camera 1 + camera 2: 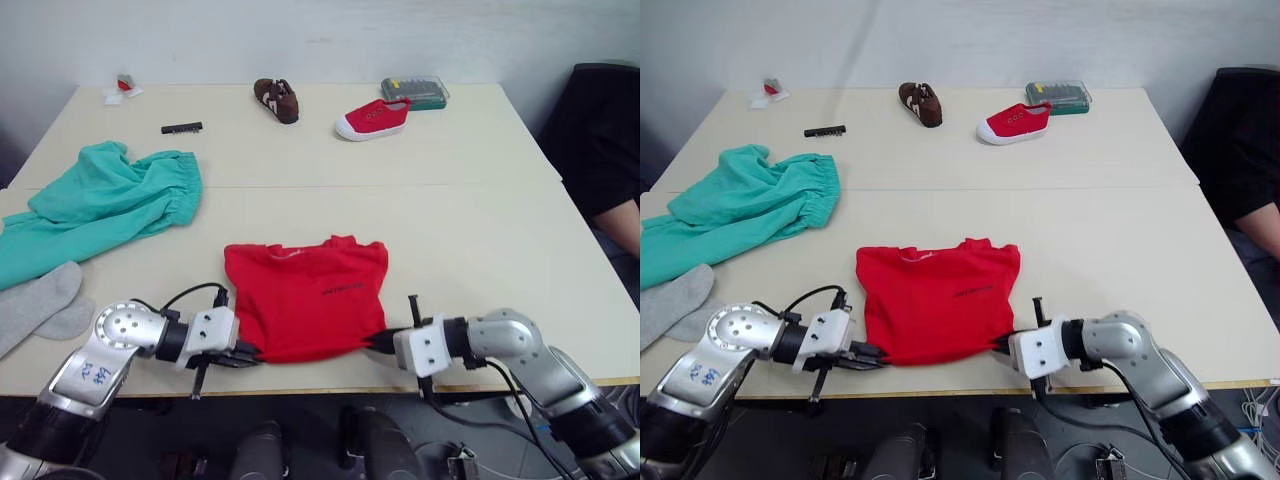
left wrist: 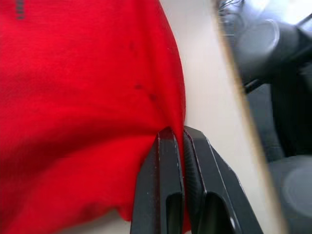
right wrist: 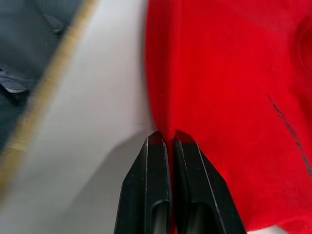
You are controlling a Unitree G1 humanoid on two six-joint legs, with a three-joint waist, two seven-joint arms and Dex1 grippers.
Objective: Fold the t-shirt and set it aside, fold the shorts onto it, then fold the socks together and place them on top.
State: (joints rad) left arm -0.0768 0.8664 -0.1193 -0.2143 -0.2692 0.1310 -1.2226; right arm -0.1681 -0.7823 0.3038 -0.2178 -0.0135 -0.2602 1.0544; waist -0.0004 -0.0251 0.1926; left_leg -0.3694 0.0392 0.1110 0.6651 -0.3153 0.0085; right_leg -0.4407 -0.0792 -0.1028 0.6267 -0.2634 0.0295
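While pinched, one t-shirt (image 1: pixel 308 295) — two end effectors: left end effector (image 1: pixel 252 354), right end effector (image 1: pixel 377 343).

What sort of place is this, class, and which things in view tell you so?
Probably a lab or office workroom: two plain tables pushed together by a bare wall, a screwdriver-bit case, and clothes like the t-shirt as practice items.

Small dark print on the t-shirt (image 1: pixel 305 295) is unreadable
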